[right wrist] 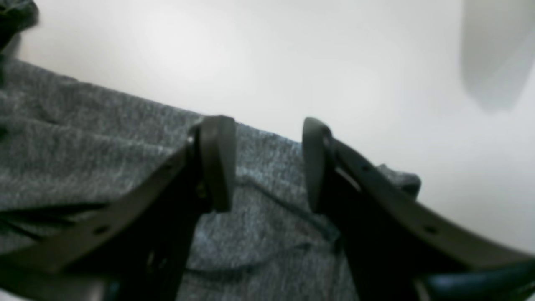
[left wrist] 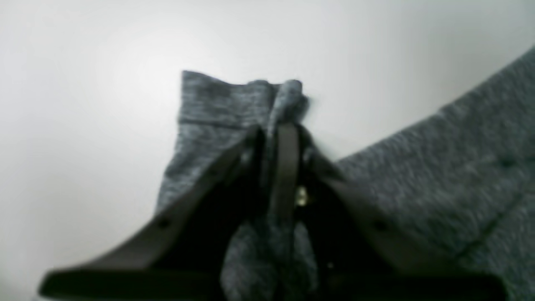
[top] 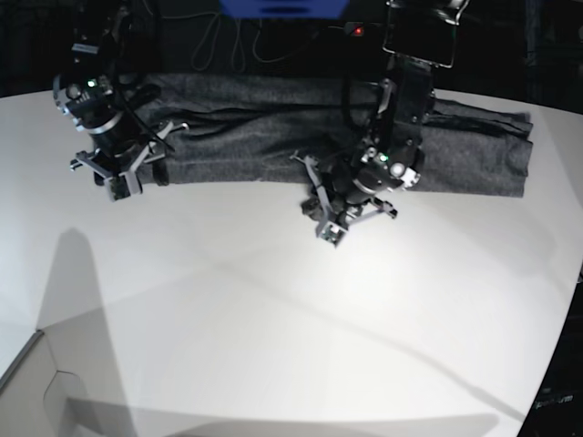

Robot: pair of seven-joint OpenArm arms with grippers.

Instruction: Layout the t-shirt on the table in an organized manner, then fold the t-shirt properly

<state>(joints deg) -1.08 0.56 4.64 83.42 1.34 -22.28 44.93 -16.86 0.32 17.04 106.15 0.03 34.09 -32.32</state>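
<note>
At the t-shirt's [top: 273, 137] near edge, my left gripper [left wrist: 278, 125] pinches fabric; right gripper [right wrist: 267, 165] hovers half open. Next, I'd grip there too.

we see the table [top: 273, 309], a broad white top with a curved edge at the right. directly on it lies the t-shirt [top: 255, 137], heathered charcoal grey, folded into a long band along the far side and running nearly from one side to the other. the near part of the top carries only shadows and a faint crease pattern.
</note>
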